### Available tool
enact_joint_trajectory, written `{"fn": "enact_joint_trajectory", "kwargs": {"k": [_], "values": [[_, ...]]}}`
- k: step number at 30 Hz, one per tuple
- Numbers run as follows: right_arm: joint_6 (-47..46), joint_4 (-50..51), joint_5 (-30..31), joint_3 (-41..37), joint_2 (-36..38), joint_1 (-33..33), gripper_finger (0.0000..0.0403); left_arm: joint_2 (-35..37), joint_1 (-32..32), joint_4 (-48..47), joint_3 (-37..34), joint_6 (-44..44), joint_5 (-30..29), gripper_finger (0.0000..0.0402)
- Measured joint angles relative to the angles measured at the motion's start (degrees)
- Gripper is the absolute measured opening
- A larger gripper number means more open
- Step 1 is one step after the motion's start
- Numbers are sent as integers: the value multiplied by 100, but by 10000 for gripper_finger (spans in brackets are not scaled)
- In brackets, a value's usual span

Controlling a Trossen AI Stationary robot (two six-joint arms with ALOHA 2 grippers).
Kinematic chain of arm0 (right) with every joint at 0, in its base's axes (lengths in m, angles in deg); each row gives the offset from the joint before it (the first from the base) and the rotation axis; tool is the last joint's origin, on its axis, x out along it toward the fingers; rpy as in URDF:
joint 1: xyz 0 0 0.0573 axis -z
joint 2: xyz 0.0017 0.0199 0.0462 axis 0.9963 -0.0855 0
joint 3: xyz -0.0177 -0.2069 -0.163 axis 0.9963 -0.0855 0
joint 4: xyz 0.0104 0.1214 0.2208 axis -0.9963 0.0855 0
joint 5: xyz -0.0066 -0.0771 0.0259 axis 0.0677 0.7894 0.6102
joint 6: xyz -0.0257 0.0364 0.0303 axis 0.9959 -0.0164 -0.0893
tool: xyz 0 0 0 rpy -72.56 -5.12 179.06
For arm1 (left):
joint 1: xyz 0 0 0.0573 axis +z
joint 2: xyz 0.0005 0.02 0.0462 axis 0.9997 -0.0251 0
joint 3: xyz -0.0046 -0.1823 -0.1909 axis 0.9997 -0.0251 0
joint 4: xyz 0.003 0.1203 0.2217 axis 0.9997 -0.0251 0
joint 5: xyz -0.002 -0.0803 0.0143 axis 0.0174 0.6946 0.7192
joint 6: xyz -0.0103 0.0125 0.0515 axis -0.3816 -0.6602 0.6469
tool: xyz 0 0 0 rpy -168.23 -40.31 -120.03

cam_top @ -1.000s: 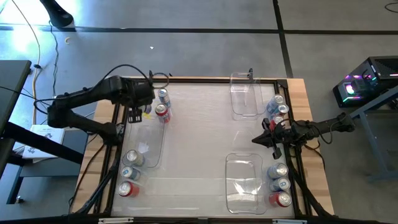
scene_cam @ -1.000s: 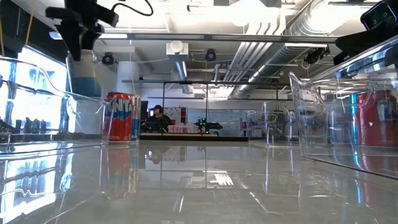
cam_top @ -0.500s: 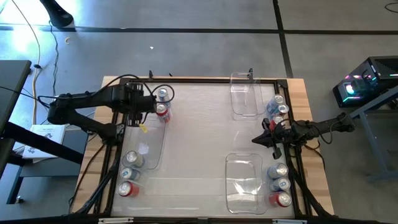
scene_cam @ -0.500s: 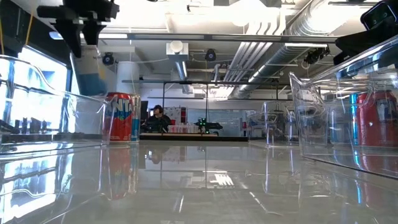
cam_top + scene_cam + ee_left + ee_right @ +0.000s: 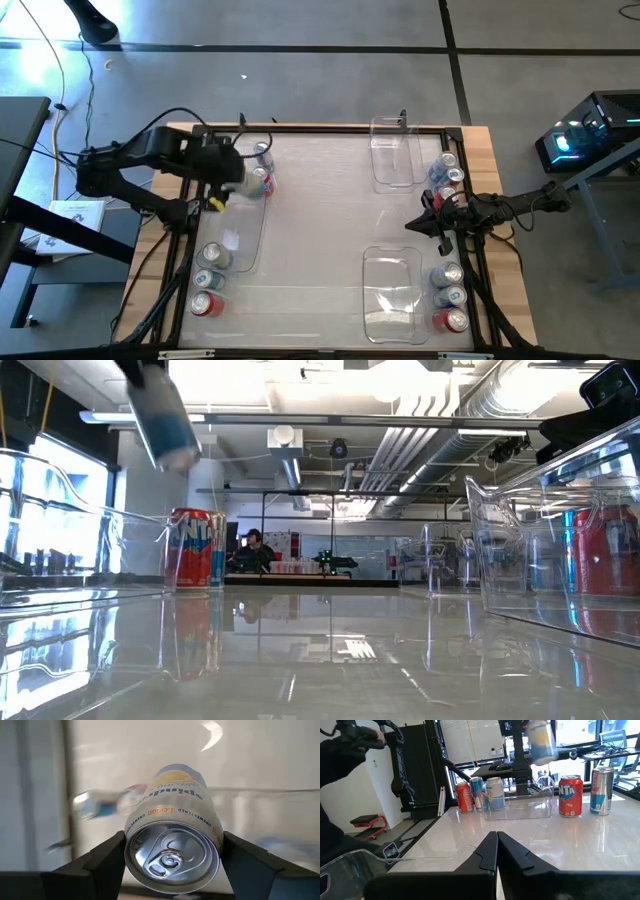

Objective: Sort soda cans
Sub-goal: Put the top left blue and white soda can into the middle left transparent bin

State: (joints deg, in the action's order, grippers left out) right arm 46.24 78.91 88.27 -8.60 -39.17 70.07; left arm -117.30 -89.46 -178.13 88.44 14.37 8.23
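the left gripper [image 5: 172, 851] holds a spindrift lemon can [image 5: 172, 840] clamped between its fingers, long axis running straight out ahead of it, lifted above the clear bin [image 5: 240, 240] lying just below. the right gripper [image 5: 422, 221], pinched shut, waits well apart.

A robotics lab or open industrial workspace. Exposed ducts [image 5: 430, 435] and pipes run under a bare ceiling, the floor [image 5: 330, 80] is polished concrete, and a whiteboard [image 5: 472, 737] hangs behind equipment stands. A person [image 5: 255, 550] sits at a distant bench, and a lit computer case [image 5: 585, 135] stands beyond the tabletop's right edge.
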Motion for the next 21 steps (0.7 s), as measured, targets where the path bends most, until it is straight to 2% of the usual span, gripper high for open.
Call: {"fn": "enact_joint_trajectory", "kwargs": {"k": [6, 13, 17, 21], "values": [[1, 0, -1, 0, 0, 2, 0, -28, -1164, -25, -262, -228, 752, 272], [0, -2, 1, 0, 0, 2, 0, -543, -2583, -16, -736, -803, 709, 272], [-1, 0, -1, -1, 0, 0, 0, -1139, -2973, 7, -911, -813, 542, 272], [0, -2, 0, 0, -1, 1, 0, -1733, -3072, 42, -1025, -793, 568, 272]]}}
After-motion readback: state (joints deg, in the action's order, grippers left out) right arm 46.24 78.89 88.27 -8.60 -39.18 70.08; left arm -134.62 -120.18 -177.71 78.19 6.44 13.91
